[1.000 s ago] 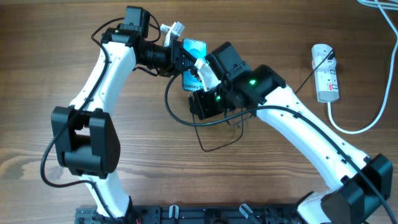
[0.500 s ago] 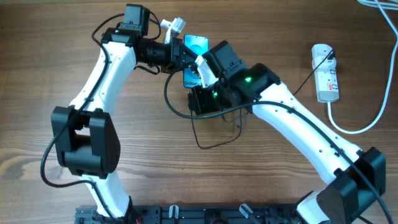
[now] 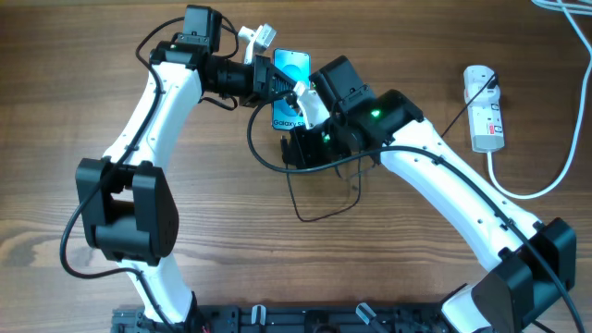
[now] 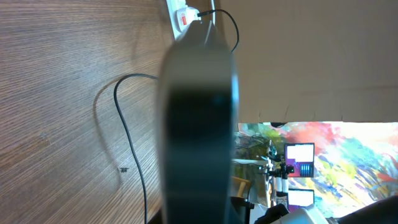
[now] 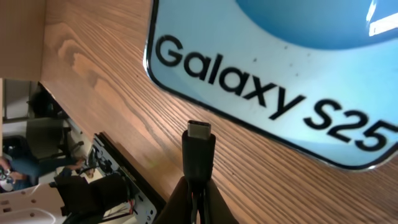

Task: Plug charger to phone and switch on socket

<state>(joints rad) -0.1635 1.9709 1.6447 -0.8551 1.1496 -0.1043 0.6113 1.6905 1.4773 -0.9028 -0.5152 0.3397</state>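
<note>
The phone [image 3: 289, 91] with its teal-blue lit screen is held in the air above the upper middle of the table, gripped at one long side by my left gripper [image 3: 274, 85]. In the left wrist view its dark edge [image 4: 198, 124] fills the middle of the frame. My right gripper [image 3: 298, 141] is shut on the charger connector [image 5: 198, 152], whose metal tip points at the phone's lower edge [image 5: 261, 124] and stops a short gap from it. The black cable [image 3: 314, 199] loops over the table. The white socket [image 3: 486, 106] lies at the far right.
A thick white cord [image 3: 546, 185] curves from the socket along the right edge. A thin black lead [image 3: 458, 116] runs from the socket toward my right arm. The socket's end also shows in the left wrist view [image 4: 183, 12].
My right gripper has shifted a little up and left with the connector, but no closer to the phone's lower edge. The left arm and phone have barely moved.
</note>
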